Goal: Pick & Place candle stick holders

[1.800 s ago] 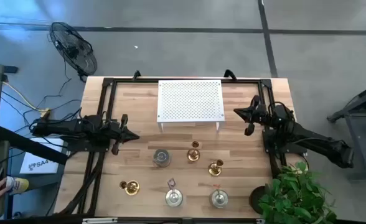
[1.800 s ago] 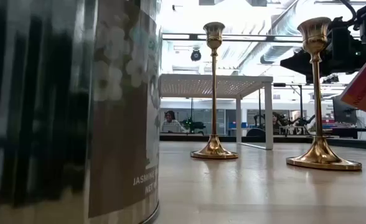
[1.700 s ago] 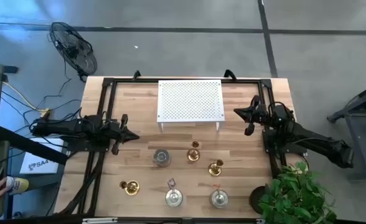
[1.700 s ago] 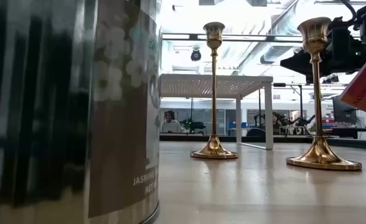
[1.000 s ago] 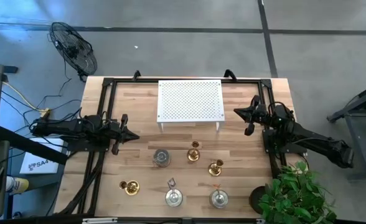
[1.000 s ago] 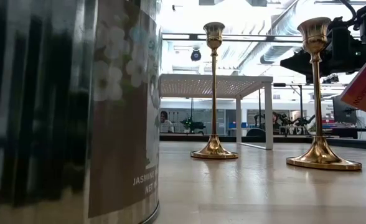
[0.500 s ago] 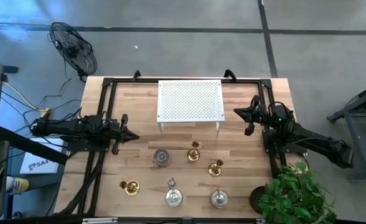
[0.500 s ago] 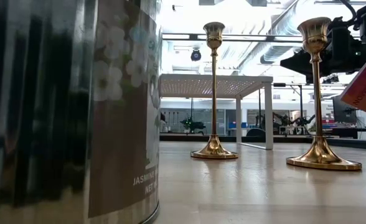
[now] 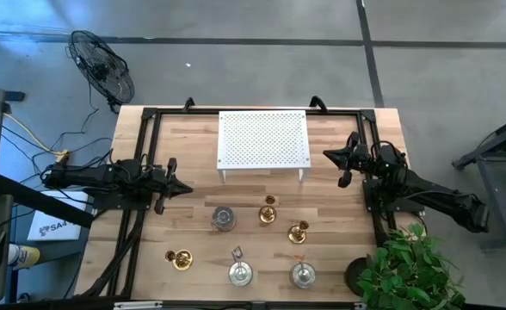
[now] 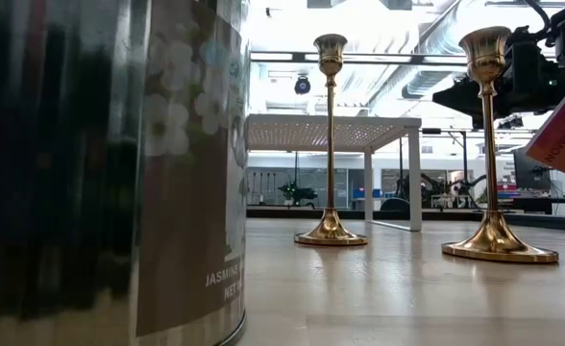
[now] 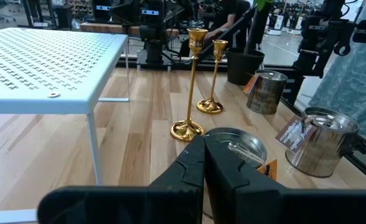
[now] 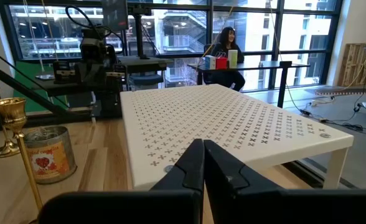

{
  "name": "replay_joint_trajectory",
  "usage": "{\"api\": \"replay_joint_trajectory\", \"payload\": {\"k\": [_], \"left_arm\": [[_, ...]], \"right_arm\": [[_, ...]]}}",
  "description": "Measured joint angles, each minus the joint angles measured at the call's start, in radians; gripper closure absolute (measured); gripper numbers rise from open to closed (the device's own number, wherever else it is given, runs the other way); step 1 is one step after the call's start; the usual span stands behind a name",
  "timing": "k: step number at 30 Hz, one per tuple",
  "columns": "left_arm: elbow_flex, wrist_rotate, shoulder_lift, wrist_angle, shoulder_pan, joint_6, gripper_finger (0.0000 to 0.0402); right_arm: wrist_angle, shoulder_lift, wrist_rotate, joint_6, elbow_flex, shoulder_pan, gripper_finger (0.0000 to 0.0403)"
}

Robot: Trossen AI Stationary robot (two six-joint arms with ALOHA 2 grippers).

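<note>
- While my left gripper [image 9: 187, 189] waits with fingers pressed together, empty, the tin [image 9: 223, 218] sits just ahead.
- I should spread wide before reaching.
- My right gripper [image 9: 328, 156], also closed, idles beside the rack [image 9: 263, 138].

rack [image 9: 263, 139] at table's [image 9: 193, 164] far middle, three candle stick holders [image 9: 268, 210] and three tins before it, grippers flanking

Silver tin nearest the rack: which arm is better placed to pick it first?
Left, probably. The silver tin stands just inboard of the left end effector, and shows right ahead of it in the left wrist view. The right end effector waits beside the rack, farther off. Both are shut and empty.
</note>
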Motion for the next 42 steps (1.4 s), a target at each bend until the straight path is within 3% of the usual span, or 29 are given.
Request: {"api": "replay_joint_trajectory", "payload": {"k": [29, 35, 42], "left_arm": [[0.0, -0.002, 0.0, 0.008, 0.0, 0.0, 0.0401], [-0.002, -0.063, 0.0, 0.018, 0.0, -0.004, 0.0401], [-0.002, -0.064, 0.0, 0.02, 0.0, -0.004, 0.0401]], "right_arm": [[0.019, 0.0, -0.001, 0.006, 0.0, 0.0, 0.0402], [0.021, 0.0, -0.008, 0.249, 0.0, 0.0, 0.0402], [0.064, 0.0, -0.012, 0.289, 0.0, 0.004, 0.0402]]}}
